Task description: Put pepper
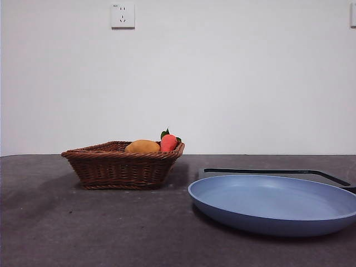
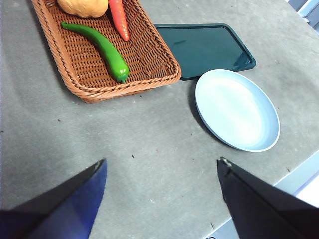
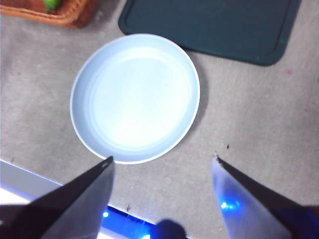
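Note:
The pepper [image 2: 102, 47], glossy green and elongated, lies inside the wicker basket [image 2: 79, 87]; its tip [image 3: 50, 5] also shows in the right wrist view. From the front view the basket [image 1: 119, 167] hides it. My left gripper [image 2: 162, 167] hovers open above bare table short of the basket. My right gripper [image 3: 162, 159] hangs open just off the rim of the empty blue plate [image 3: 134, 97], also seen as blue plate [image 1: 272, 203] and blue plate [image 2: 237, 109]. Neither gripper holds anything.
A yellow-orange fruit [image 1: 142, 146] and a red-orange carrot-like item [image 1: 168, 142] share the basket. A dark green tray [image 2: 207, 47] lies flat behind the plate. The table edge [image 2: 299, 174] runs close past the plate.

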Action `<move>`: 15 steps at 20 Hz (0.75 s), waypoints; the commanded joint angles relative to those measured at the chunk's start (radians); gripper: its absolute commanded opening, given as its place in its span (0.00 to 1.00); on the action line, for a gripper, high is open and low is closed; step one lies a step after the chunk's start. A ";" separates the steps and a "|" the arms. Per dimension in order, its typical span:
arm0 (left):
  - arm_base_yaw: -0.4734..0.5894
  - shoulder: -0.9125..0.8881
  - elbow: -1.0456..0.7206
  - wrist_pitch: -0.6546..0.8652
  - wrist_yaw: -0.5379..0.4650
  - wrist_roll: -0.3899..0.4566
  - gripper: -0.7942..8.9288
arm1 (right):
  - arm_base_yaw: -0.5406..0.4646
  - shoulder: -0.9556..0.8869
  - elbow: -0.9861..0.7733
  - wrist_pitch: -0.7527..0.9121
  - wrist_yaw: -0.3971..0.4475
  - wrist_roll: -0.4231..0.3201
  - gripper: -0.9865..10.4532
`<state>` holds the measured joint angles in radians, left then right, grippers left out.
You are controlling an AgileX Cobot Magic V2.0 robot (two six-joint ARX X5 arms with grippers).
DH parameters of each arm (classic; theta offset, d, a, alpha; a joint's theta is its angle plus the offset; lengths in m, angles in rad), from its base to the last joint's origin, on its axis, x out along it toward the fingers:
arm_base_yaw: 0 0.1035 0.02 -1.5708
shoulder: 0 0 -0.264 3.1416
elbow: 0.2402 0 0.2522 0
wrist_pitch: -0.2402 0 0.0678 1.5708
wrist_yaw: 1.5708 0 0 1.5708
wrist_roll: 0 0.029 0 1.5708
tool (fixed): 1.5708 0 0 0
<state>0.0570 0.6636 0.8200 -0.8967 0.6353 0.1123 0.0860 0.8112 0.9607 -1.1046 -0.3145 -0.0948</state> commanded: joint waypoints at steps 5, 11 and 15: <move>0.000 0.003 0.017 0.013 0.027 0.010 0.48 | 0.003 0.159 0.016 0.103 -0.003 0.032 0.39; 0.000 0.003 0.017 0.013 0.028 0.010 0.48 | 0.003 0.418 0.016 0.231 -0.002 0.035 0.39; 0.000 0.003 0.017 0.013 0.027 0.010 0.48 | 0.010 0.583 0.016 0.304 -0.002 0.034 0.39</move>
<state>0.0570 0.6636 0.8200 -0.8963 0.6582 0.1120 0.0910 1.3800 0.9611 -0.8062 -0.3145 -0.0654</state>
